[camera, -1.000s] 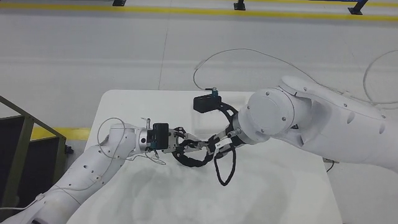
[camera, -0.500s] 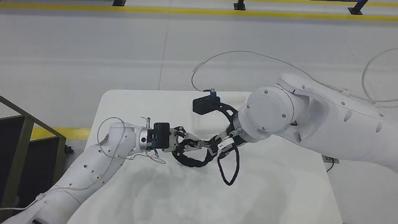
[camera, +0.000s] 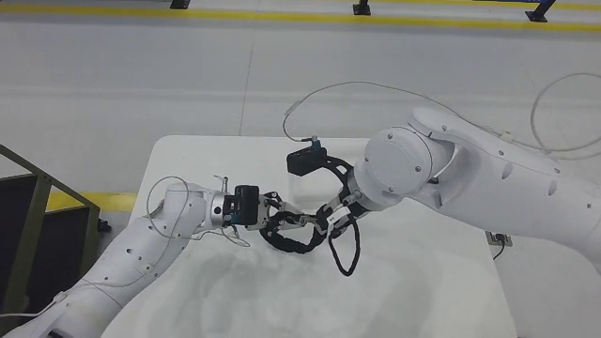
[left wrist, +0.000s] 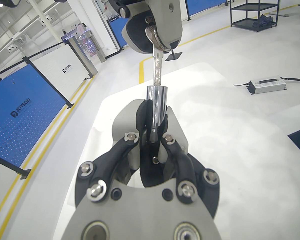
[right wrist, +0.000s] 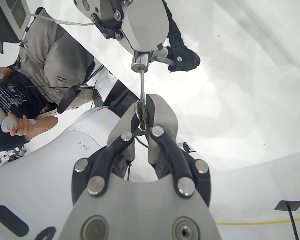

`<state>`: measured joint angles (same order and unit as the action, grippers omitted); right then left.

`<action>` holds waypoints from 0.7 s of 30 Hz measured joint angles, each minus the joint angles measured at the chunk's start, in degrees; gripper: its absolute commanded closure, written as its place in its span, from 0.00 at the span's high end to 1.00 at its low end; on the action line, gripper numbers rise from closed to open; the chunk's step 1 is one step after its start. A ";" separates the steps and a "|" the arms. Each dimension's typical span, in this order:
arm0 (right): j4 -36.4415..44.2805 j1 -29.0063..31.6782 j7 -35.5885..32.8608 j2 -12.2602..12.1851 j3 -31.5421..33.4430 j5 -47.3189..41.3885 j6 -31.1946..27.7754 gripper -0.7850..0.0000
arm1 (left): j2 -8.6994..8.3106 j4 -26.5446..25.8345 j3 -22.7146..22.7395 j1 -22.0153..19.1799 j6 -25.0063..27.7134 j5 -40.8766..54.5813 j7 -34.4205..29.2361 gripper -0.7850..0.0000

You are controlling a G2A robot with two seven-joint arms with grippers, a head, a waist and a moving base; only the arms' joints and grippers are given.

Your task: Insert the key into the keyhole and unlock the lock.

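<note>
Left hand [left wrist: 153,126] pinches the lock [left wrist: 157,98]; right hand [right wrist: 141,112] pinches the key [right wrist: 142,83], tip at the keyhole [right wrist: 139,69]. Line it straight, push gently.

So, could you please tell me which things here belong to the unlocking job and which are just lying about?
Job: key, in the right pincer; lock, in the left pincer.
Lying about: grey power box; black shelf rack; blue barriers.

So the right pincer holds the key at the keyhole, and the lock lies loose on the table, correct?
No: the lock is clamped in the left pincer, as the left wrist view shows. The right pincer does hold the key at the keyhole.
</note>
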<state>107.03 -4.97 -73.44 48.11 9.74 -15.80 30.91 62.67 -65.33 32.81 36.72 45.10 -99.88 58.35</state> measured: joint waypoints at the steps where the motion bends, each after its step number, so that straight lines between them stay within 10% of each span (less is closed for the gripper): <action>1: -0.15 0.03 0.00 0.12 0.00 0.02 0.00 0.00 | 0.01 0.00 0.04 0.01 0.05 -0.05 0.00 0.00; 21: -1.78 -1.05 -4.31 1.51 0.00 -0.16 -4.31 0.00 | -0.12 -0.62 1.60 0.45 -0.03 -1.55 -1.39 0.00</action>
<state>105.25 -6.02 -77.75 49.62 9.74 -15.96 26.60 62.55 -65.95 34.40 37.17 45.07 -101.43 56.95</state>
